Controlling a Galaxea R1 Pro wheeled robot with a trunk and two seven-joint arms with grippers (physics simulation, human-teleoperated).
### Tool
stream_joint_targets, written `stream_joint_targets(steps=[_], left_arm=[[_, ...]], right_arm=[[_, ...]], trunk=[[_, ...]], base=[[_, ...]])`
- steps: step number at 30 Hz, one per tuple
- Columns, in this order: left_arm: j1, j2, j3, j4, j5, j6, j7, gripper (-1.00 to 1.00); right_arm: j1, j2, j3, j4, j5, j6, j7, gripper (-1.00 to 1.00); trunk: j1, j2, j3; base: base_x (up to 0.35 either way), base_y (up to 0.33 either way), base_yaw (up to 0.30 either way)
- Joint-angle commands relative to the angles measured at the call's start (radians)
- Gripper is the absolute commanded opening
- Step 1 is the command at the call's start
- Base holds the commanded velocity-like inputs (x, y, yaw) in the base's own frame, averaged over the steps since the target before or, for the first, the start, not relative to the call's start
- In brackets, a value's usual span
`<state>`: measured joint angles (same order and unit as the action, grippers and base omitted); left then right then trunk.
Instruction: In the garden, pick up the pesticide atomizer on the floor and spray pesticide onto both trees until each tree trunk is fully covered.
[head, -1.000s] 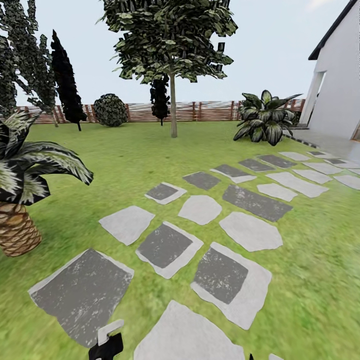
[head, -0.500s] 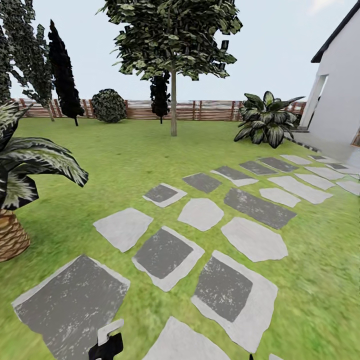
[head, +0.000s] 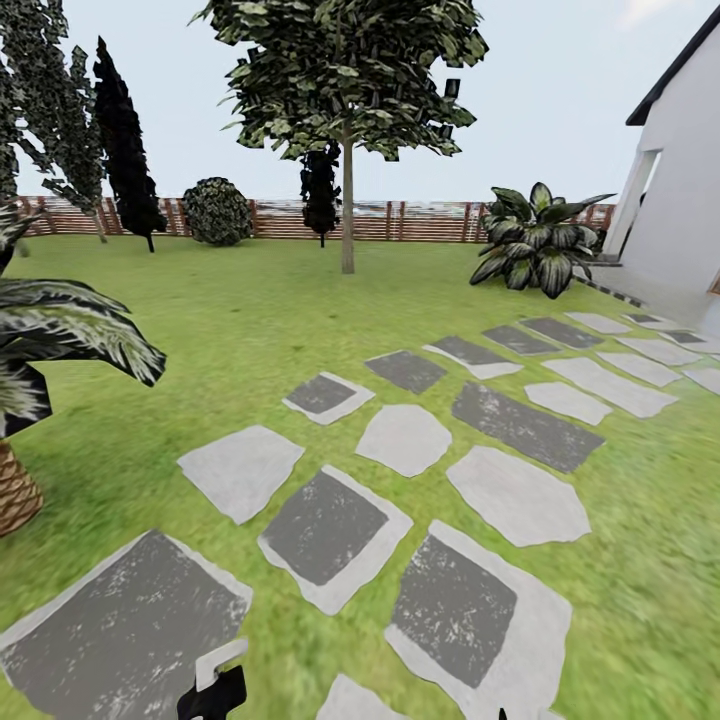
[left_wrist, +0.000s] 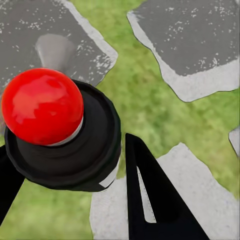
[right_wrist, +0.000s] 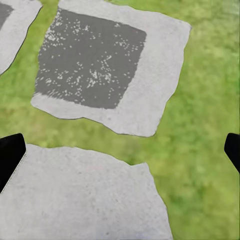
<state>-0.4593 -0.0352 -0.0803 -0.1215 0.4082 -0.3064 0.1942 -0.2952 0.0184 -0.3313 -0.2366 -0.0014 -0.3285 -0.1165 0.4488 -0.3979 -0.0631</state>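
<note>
Between the two black fingers of my left gripper (left_wrist: 70, 165) sits a black round-bodied thing with a red knob on top, which I take for the pesticide atomizer (left_wrist: 45, 107); the fingers press on both its sides. That gripper (head: 212, 690) peeks in at the head view's bottom edge. My right gripper (right_wrist: 120, 150) hangs open over paving stones, holding nothing. One tree (head: 340, 70) with a straight grey-brown trunk (head: 347, 215) stands far ahead on the garden lawn (head: 250, 300). Another mottled-leaved tree (head: 45, 100) rises at the far left.
Grey stepping stones (head: 405, 438) run from under me towards a white house (head: 680, 190) at the right. A short palm (head: 40, 340) stands close on the left. A near-black conifer (head: 122, 150), a round bush (head: 217, 212), a broad-leaved plant (head: 540, 240) and a slatted fence (head: 420, 220) line the back.
The whole picture has shifted: the camera has moved forward, so the stones sit lower and the palm has slid off to the left. Both grippers keep their places in the view.
</note>
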Motion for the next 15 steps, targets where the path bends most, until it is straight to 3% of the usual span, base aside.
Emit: stream_joint_targets(steps=[1, 15], left_arm=[[-0.001, 0.0, -0.009, 0.0, 0.006, -0.003, 0.005, -1.0], [-0.001, 0.0, -0.009, 0.0, 0.006, -0.003, 0.005, -1.0]], right_arm=[[-0.001, 0.0, 0.0, 0.0, 0.0, -0.003, -0.003, 1.0], [-0.001, 0.0, 0.0, -0.001, 0.0, -0.003, -0.003, 1.0]], trunk=[[0.001, -0.002, -0.002], [0.001, -0.002, -0.002]], base=[[0.333, 0.0, 0.0], [0.333, 0.0, 0.0]])
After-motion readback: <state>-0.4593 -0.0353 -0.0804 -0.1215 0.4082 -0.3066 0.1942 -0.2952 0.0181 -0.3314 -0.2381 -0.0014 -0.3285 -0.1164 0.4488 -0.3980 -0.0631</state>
